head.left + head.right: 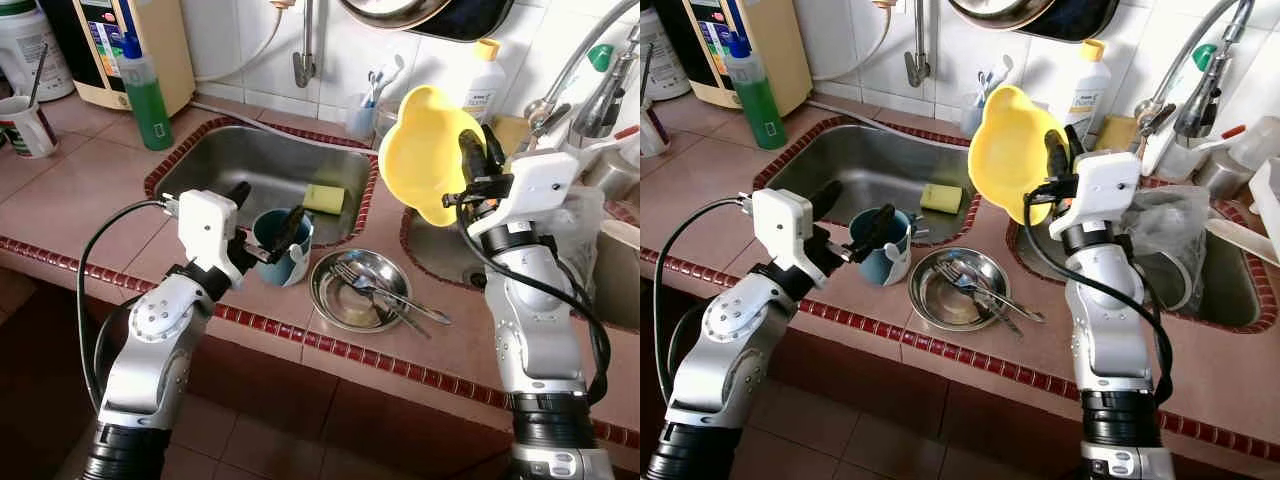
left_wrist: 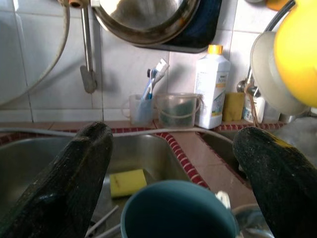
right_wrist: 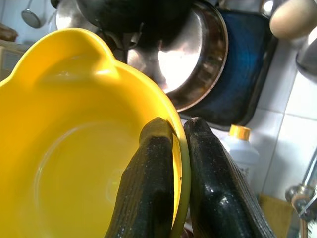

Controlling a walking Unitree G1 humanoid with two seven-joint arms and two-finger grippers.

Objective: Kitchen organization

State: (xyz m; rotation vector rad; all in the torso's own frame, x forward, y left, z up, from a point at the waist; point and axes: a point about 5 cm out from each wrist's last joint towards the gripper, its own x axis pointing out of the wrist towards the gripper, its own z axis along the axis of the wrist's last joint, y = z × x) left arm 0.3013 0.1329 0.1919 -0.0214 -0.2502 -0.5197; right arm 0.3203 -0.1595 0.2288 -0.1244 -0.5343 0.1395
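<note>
A blue mug [image 1: 280, 240] stands on the tiled counter at the near right corner of the left sink [image 1: 220, 150]. My left gripper [image 1: 268, 205] is open, its fingers above the mug's rim [image 2: 178, 210]. My right gripper [image 1: 478, 150] is shut on the rim of a yellow bowl [image 1: 425, 150], held tilted in the air above the counter strip between the two sinks. In the right wrist view its fingers [image 3: 158, 163] pinch the bowl's edge [image 3: 74, 148]. A steel bowl [image 1: 345, 300] holding forks [image 1: 385, 290] sits on the counter beside the mug.
A yellow sponge [image 1: 323, 198] lies in the left sink. A green soap bottle [image 1: 147, 90] and a white cup [image 1: 25, 125] stand at the back left. A toothbrush cup [image 1: 362, 118], a white bottle [image 1: 487, 80] and a faucet [image 1: 590, 70] line the wall. The right sink [image 1: 1230, 290] holds clear plastic ware.
</note>
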